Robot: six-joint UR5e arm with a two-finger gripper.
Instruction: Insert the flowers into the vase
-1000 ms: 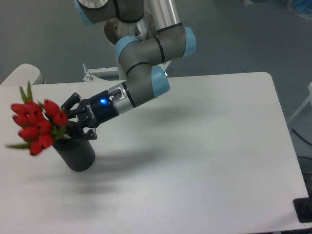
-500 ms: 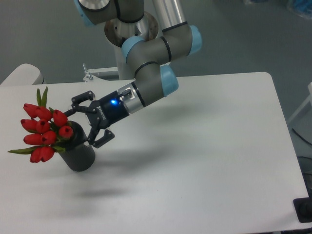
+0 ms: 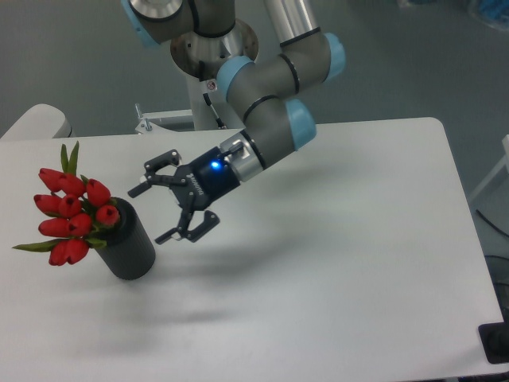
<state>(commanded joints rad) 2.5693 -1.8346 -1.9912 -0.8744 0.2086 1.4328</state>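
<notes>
The flowers (image 3: 70, 213), a bunch of red tulip buds with green leaves, stick out of the top of the black vase (image 3: 130, 248) and lean to the left. The vase stands upright at the left of the white table (image 3: 334, 263). My gripper (image 3: 153, 212) is open and empty. It hangs just right of the vase and touches neither the vase nor the flowers. The stems are hidden inside the vase.
The arm's base column (image 3: 208, 48) rises behind the table's far edge. A small metal bracket (image 3: 147, 123) sits at the back edge. A black object (image 3: 495, 344) shows at the lower right corner.
My gripper has opened, let go of the flowers and drawn back to the right, away from the vase. The flowers have settled a little more upright in the vase.
</notes>
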